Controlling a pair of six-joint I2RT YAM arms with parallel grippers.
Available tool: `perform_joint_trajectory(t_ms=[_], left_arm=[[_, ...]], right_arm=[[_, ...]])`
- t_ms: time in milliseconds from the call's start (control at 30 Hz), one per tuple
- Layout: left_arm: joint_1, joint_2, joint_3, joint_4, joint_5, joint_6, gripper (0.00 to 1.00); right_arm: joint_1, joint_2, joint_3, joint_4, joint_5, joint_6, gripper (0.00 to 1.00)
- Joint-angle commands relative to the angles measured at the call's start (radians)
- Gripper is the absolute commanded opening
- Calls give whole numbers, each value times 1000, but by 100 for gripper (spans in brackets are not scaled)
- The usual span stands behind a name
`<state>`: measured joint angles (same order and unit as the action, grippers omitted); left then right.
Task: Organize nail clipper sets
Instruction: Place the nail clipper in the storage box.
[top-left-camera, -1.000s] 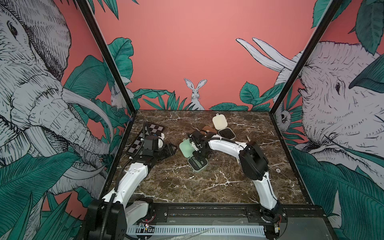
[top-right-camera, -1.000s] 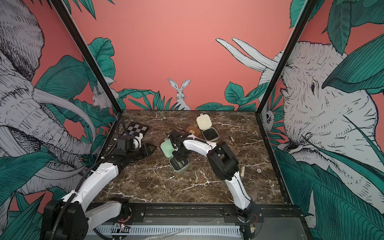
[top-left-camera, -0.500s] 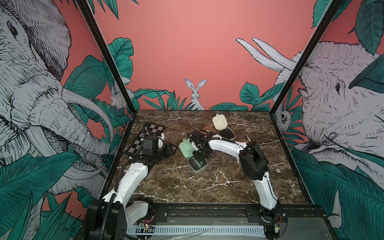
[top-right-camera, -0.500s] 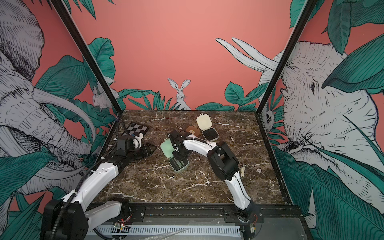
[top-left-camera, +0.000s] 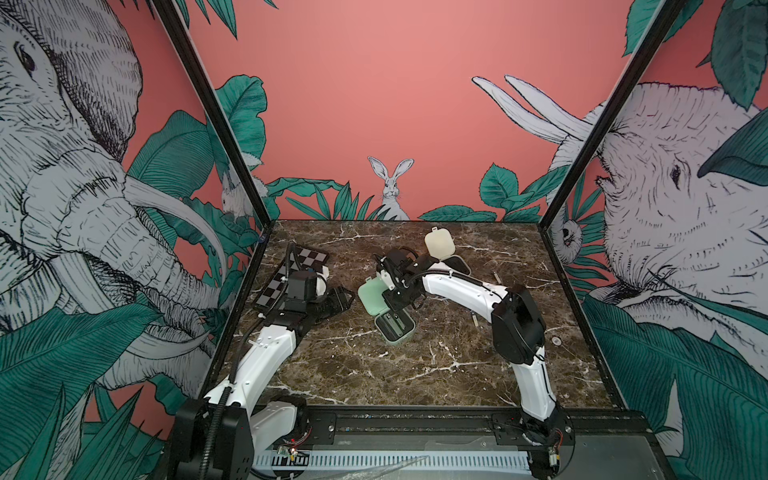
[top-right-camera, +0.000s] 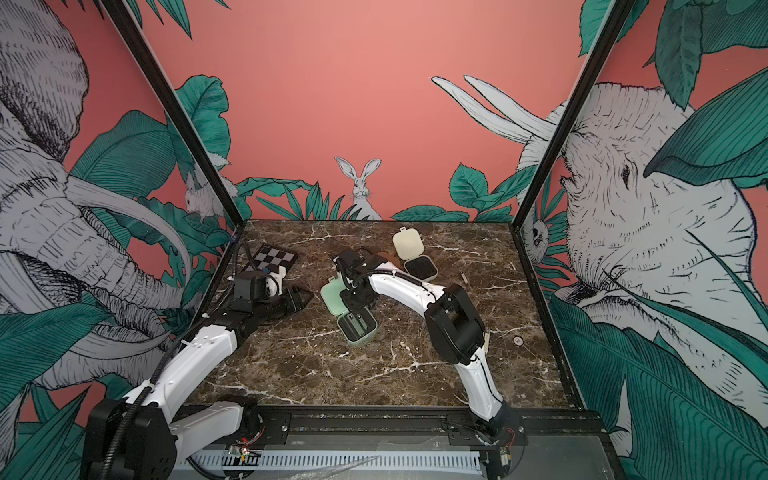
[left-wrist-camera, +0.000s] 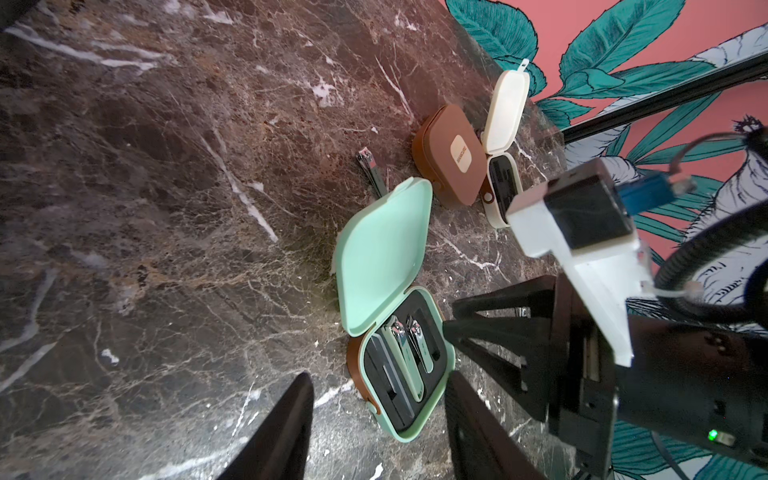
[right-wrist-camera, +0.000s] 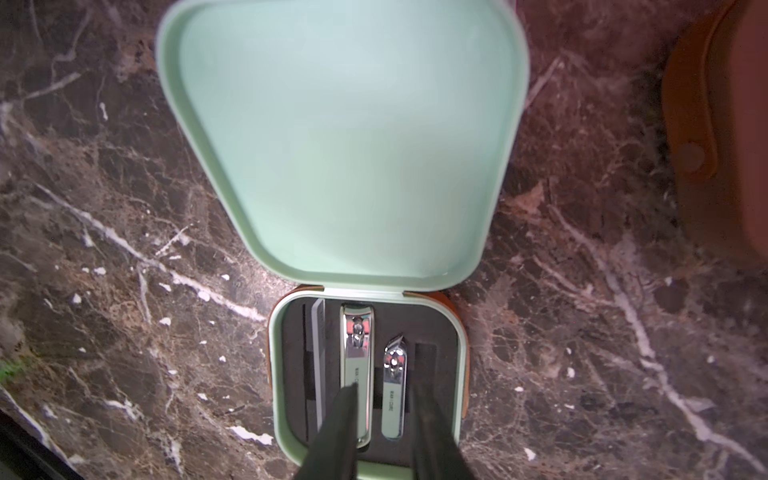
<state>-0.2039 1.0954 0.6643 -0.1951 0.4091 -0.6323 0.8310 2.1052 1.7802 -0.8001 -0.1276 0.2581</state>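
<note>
The mint green case (top-left-camera: 395, 328) (top-right-camera: 357, 328) lies open mid-table with its lid (right-wrist-camera: 345, 137) laid back. Its black insert holds a grey file (right-wrist-camera: 318, 353), a large clipper (right-wrist-camera: 356, 353) and a small clipper (right-wrist-camera: 394, 386). My right gripper (right-wrist-camera: 383, 386) (top-left-camera: 399, 303) hovers over the insert, open, its fingers on either side of the small clipper without touching it. The brown case (left-wrist-camera: 449, 153) lies shut and the cream case (top-left-camera: 438, 245) (left-wrist-camera: 505, 108) stands open behind. My left gripper (left-wrist-camera: 380, 376) (top-left-camera: 343, 303) is open and empty, left of the mint case.
A loose clipper (left-wrist-camera: 372, 170) lies on the marble beside the mint lid. Slim tools (top-left-camera: 496, 276) (top-left-camera: 473, 320) and a small round piece (top-left-camera: 556, 340) lie to the right. A checkerboard (top-left-camera: 309, 259) sits at the back left. Black frame posts and walls bound the table.
</note>
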Motion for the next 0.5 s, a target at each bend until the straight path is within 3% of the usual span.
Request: perform_joint_trajectory(t_ms=[0,467], left_arm=[[4,-16,3,3,4,-4,54],[5,-17,-2,-3,2,-3,54]], right_arm=[[-3,10,3,-29,-6,0,14],[-3,84,-35,0,-20,9,10]])
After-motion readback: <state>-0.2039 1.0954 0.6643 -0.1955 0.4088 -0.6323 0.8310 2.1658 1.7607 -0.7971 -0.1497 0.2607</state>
